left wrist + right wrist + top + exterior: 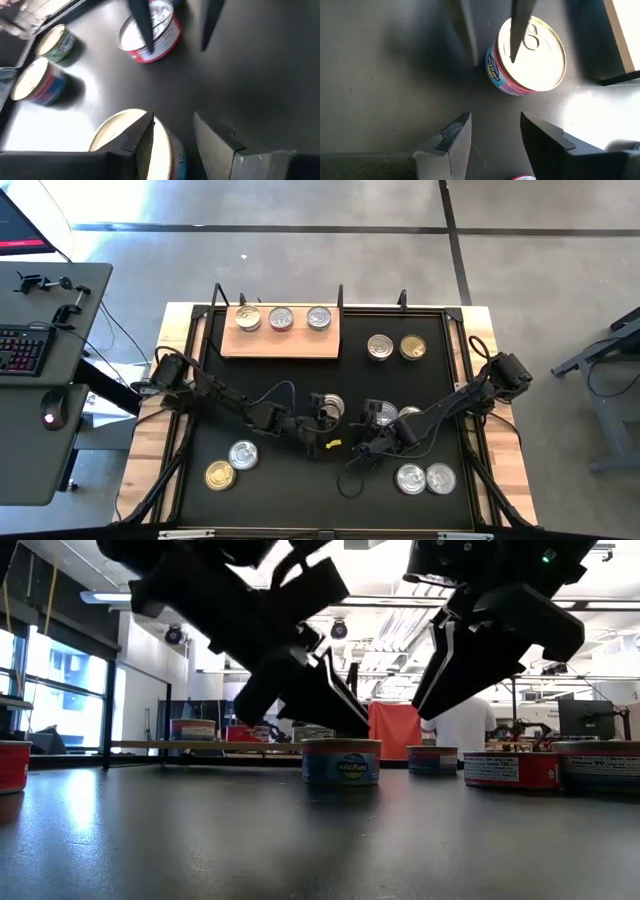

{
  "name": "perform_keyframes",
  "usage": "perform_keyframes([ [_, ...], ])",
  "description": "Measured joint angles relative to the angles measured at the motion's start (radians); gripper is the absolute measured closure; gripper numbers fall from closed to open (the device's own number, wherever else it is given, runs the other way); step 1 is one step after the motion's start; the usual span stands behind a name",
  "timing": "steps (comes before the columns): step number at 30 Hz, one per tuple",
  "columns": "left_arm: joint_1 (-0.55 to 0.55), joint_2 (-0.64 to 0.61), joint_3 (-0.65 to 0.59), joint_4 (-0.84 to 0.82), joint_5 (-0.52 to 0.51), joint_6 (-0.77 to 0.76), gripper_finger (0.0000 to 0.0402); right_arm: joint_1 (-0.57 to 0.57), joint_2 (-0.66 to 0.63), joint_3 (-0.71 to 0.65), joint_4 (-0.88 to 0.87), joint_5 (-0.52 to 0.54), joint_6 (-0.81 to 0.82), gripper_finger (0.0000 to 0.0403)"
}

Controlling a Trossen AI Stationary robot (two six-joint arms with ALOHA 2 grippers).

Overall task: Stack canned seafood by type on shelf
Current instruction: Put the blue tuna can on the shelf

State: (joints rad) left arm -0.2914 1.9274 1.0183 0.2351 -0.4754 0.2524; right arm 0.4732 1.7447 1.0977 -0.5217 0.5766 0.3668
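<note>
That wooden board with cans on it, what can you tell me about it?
The shelf is a flat rectangular board of light-brown wood, lying at the table's far edge, left of centre. Three round tins stand in a row along its far side, lids up; its near half is bare. Neither arm touches it.

Twelve tins of canned seafood [379, 347], three on one wooden shelf [281, 343], two robot arms [230, 397]

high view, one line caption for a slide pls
Three tins on the wooden shelf; both arms meet over loose tins mid-table.
</note>
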Motion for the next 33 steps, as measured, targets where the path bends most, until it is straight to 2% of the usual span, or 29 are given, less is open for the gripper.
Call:
perform_keyframes([
  [3, 0.013, 0.0, -0.009, -0.007, -0.003, 0.011, 0.0272, 0.0, 0.0, 0.0, 0.001, 0.0, -0.001, 0.0242],
  [7, 0.03, 0.008, -0.01, -0.037, 0.043, 0.011, 0.0273, 0.0, 0.0, 0.0, 0.007, 0.004, -0.001, 0.0242],
  [10, 0.037, 0.023, -0.009, -0.042, 0.029, 0.013, 0.0281, 0.0, 0.0, 0.0, 0.009, 0.029, -0.001, 0.0242],
  [13, 0.033, 0.036, -0.007, -0.046, 0.006, 0.029, 0.031, 0.0, 0.0, 0.0, 0.01, 0.034, -0.005, 0.0242],
  [16, 0.023, 0.041, -0.005, -0.052, -0.016, 0.034, 0.0356, 0.0, 0.0, 0.0, 0.009, 0.034, -0.006, 0.0242],
  [19, 0.0, 0.037, -0.004, -0.081, -0.085, 0.047, 0.0393, 0.0, 0.0, 0.0, 0.008, 0.034, -0.005, 0.0242],
  [22, -0.03, 0.034, -0.008, -0.108, -0.187, 0.079, 0.0393, 0.0, 0.0, 0.0, 0.007, 0.034, -0.007, 0.0242],
  [25, -0.057, 0.021, -0.01, -0.155, -0.243, 0.093, 0.0398, 0.0, -0.001, 0.0, 0.009, 0.036, -0.008, 0.0242],
  [33, -0.117, -0.051, -0.011, -0.427, -0.43, -0.075, 0.0401, 0.0, -0.001, 0.0, 0.008, 0.063, -0.005, 0.0242],
])
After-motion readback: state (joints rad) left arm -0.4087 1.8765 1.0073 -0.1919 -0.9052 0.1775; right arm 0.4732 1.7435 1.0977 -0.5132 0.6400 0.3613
